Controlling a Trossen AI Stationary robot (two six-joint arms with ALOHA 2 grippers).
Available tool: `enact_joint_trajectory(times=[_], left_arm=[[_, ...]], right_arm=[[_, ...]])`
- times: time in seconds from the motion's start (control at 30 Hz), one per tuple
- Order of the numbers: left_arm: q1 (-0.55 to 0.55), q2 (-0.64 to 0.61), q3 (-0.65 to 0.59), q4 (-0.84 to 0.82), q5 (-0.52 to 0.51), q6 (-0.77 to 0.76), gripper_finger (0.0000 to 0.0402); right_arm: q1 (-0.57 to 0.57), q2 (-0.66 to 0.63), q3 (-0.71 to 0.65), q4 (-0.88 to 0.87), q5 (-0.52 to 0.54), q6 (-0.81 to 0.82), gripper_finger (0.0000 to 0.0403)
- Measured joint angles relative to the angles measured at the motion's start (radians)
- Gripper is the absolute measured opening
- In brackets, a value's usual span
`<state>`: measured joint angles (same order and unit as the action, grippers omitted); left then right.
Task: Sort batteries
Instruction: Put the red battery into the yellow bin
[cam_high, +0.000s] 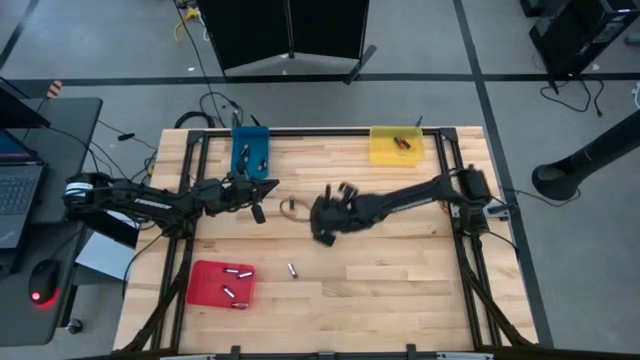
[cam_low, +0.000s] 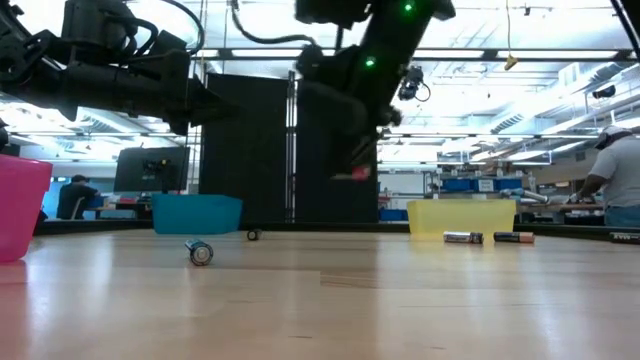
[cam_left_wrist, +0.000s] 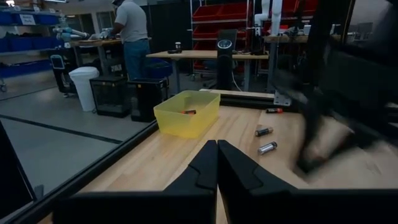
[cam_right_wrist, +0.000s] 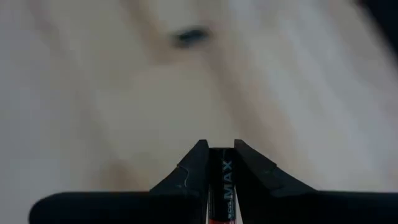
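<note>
Partly sorted: cells already sit in the red plastic tray (cam_high: 205, 285), blue tray (cam_high: 240, 135) and yellow tray (cam_high: 380, 150). Right gripper (cam_right_wrist: 217, 152) clamps a black "MAX" battery (cam_right_wrist: 217, 186) mid-table. Left gripper (cam_left_wrist: 216, 152) closed, empty. Several loose cells (cam_high: 292, 269) left on the wood.

Left pincer (cam_left_wrist: 217, 163) shut, right pincer (cam_right_wrist: 219, 155) clamped.

Pale wood worktop (cam_high: 400, 290), planked and smooth with a soft sheen. Yellow tray (cam_left_wrist: 186, 115) looks translucent, glossy plastic. Right pincer (cam_right_wrist: 219, 149) is matt black, clamping a glossy black battery (cam_right_wrist: 219, 186) with printed lettering.
</note>
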<state>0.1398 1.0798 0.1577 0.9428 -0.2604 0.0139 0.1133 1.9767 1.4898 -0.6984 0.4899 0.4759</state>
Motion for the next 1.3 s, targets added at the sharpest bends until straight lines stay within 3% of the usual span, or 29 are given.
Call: enact_joint_trajectory(times=[0.2, 0.47, 0.9, 1.3], left_arm=[[0.000, 0.000, 0.000, 0.000, 0.000, -0.001, 0.0014], [-0.005, 0.000, 0.000, -0.011, 0.000, -0.002, 0.0014], [-0.005, 0.000, 0.000, -0.027, 0.000, -0.001, 0.0014], [-0.005, 0.000, 0.000, -0.029, 0.000, 0.000, 0.0014]], right_arm=[[-0.153, -0.147, 0.001, -0.197, 0.150, -0.012, 0.0061], [-0.464, -0.203, -0.002, -0.333, 0.174, -0.037, 0.0061], [-0.839, -0.195, -0.231, -0.058, -0.071, -0.203, 0.0061], [-0.926, -0.195, -0.399, 0.145, -0.153, -0.225, 0.0061]])
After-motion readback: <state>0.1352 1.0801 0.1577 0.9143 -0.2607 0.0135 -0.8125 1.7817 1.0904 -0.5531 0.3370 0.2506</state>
